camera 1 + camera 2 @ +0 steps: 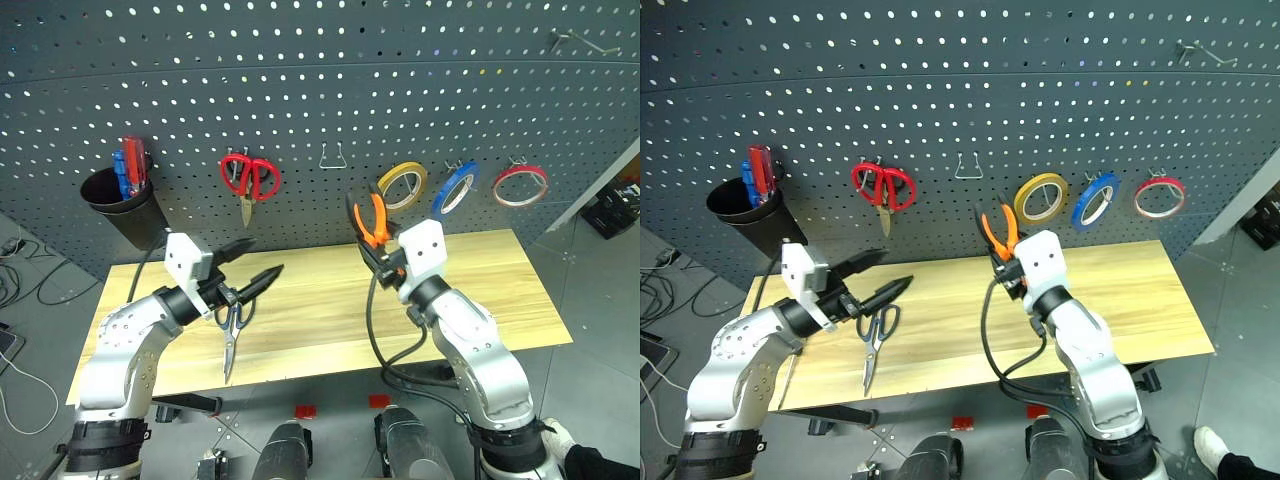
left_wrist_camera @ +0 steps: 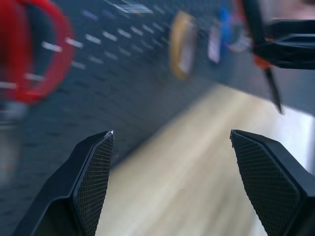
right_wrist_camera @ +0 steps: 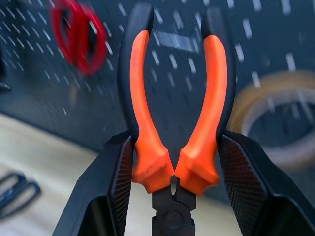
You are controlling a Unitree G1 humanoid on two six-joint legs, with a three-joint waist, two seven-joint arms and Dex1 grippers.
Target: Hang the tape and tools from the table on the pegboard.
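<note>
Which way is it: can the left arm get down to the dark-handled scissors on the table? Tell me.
Probably yes. The left gripper hovers with jaws open and empty well above the dark-handled scissors, which lie alone on the bare table. The right gripper, holding the pliers, is well aside.

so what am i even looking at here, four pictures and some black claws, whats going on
It is a two-armed robot facing a grey pegboard behind a wooden table. The two wide pictures come from cameras in its head; the two close ones look along each wrist. The black claws are its tools. The right tool is shut on orange-handled pliers, raised towards the board. The left tool is open and empty. Dark-handled scissors lie on the table. Already hanging: red scissors, yellowish tape, blue tape and red tape.
</note>
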